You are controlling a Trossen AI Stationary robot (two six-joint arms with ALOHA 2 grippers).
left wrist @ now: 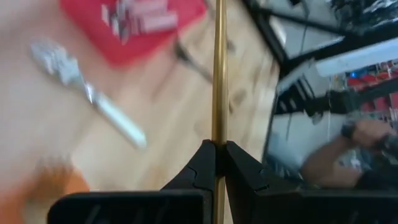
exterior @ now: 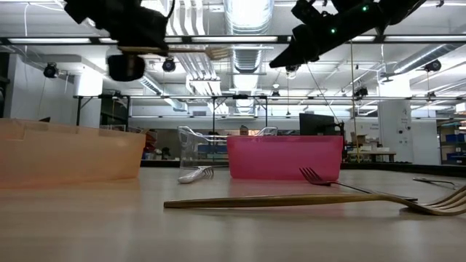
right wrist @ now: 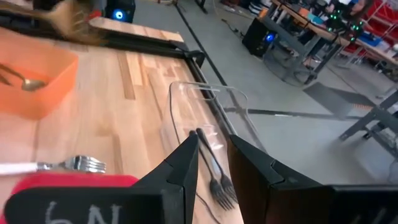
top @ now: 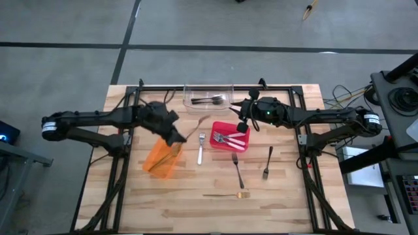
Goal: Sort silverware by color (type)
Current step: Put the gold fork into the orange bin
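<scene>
Left gripper (top: 177,138) is clamped on a gold utensil (top: 198,124), held above the table just right of the orange bin (top: 161,160); the utensil's long axis runs from the jaws up and right, away from the bin. The bin lies down-left of the tool, and the left arm is clearly the nearer one, so the drop probably needs a short swing back over the bin.

White-handled fork (top: 201,147) lies on the table between the orange bin and the red bin (top: 230,136).

Right gripper (top: 243,125) hovers at the red bin's upper edge, below the clear bin (top: 208,96), jaws narrow with nothing between them. A black fork (top: 268,162), a dark fork (top: 237,168) and a gold fork (top: 227,194) remain loose on the table.
</scene>
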